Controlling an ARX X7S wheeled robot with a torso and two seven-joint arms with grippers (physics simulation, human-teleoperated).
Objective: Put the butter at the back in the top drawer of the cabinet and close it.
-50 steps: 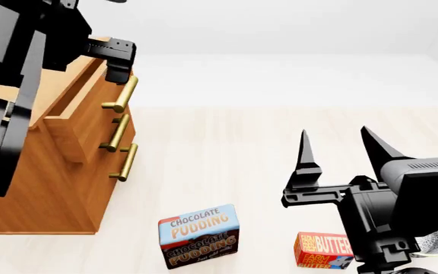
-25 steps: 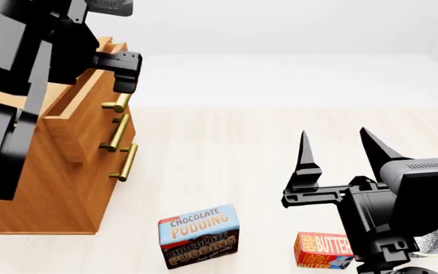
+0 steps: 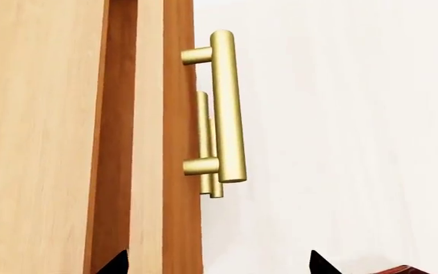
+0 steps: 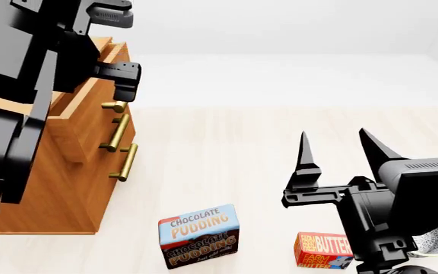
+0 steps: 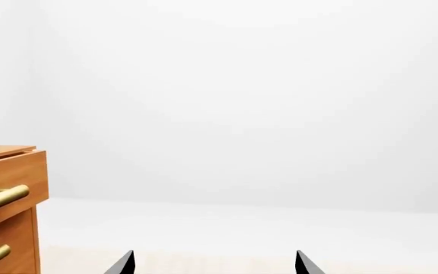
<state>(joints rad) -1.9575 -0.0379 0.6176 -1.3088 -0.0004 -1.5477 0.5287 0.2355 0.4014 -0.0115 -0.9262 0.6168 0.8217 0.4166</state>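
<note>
Both pincers were spread: left pincer [image 4: 120, 80] above the top drawer [image 4: 82, 123], right pincer [image 4: 337, 157] idle; the butter [image 4: 323, 251] lay on the floor. Mistaking the pudding box [image 4: 198, 236] was the risk.

Bright, even, diffuse simulated light; sharp renders, faint soft shadows, no glare or blur.

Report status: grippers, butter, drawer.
Left gripper open, above top drawer handle. Right gripper open, empty. Butter on floor beside pudding box. Drawer ajar.
</note>
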